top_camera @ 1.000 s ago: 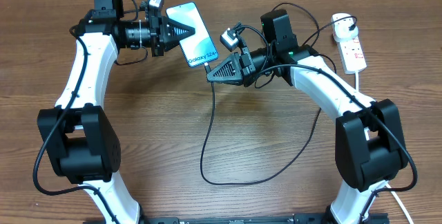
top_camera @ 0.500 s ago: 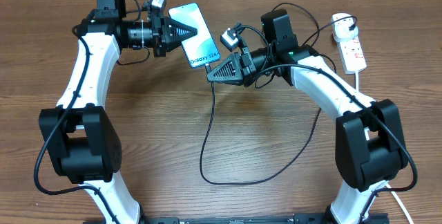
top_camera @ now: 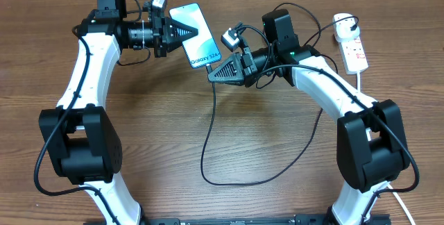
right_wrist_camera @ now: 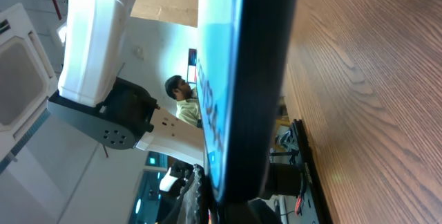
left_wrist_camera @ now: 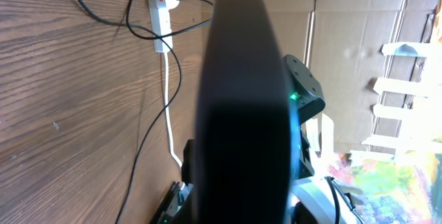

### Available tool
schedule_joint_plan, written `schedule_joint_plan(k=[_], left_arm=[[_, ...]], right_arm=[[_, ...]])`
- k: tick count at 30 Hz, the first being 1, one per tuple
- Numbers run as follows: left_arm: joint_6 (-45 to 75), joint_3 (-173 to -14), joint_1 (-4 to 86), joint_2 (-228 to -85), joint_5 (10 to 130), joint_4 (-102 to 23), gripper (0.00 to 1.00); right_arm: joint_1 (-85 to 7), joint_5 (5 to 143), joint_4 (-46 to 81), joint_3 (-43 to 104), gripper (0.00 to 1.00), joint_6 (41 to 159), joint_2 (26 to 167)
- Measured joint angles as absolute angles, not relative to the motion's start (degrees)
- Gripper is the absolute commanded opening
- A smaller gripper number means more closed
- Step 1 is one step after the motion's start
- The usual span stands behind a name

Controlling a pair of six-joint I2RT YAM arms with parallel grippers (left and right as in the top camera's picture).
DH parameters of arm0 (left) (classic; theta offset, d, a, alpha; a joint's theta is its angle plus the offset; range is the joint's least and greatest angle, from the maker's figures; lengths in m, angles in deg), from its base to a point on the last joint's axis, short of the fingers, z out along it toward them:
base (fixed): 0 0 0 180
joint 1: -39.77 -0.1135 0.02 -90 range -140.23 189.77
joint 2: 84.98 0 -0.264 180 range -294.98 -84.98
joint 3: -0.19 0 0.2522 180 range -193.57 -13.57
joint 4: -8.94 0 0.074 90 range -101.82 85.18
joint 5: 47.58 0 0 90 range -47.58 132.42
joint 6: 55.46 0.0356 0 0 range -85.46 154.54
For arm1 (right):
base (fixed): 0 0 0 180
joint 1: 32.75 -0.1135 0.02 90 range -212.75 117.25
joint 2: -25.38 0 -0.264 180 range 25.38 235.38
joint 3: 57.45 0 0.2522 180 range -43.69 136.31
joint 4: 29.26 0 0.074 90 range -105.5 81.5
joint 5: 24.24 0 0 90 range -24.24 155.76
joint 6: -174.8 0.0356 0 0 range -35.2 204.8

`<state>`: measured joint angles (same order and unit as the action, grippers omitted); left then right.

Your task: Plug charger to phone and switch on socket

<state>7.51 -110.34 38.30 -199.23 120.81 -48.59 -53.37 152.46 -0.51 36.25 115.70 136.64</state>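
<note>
The phone (top_camera: 202,47), teal screen up, is held off the table with my left gripper (top_camera: 193,32) shut on its upper part. My right gripper (top_camera: 211,73) is shut on the charger at the plug end, pressed against the phone's lower end. The plug itself is visible just beyond the fingers. The charger's black cable (top_camera: 207,135) hangs down, loops over the table and runs back to a white adapter (top_camera: 344,21) on the socket (top_camera: 355,51). In the left wrist view the phone's dark back (left_wrist_camera: 242,113) fills the centre. In the right wrist view the phone (right_wrist_camera: 259,79) stands edge-on.
The socket (left_wrist_camera: 159,6) lies at the table's far right with its thick white cord (top_camera: 360,79) trailing toward the front. The charger cable's loop (top_camera: 277,175) lies on the wood between the two arm bases. Cardboard panels stand behind the table.
My left gripper carried the phone slightly to the right, closer to the right gripper, then stopped. The right arm and cable have not moved.
</note>
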Motion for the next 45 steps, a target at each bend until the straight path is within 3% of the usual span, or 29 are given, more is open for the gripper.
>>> schedule_joint_plan(k=[45], left_arm=[[10.3,-110.3,38.2,-199.2,121.8,-50.5,0.04]], right_arm=[[-53.4,153.5,-5.0,36.2,0.04,123.8,136.6]])
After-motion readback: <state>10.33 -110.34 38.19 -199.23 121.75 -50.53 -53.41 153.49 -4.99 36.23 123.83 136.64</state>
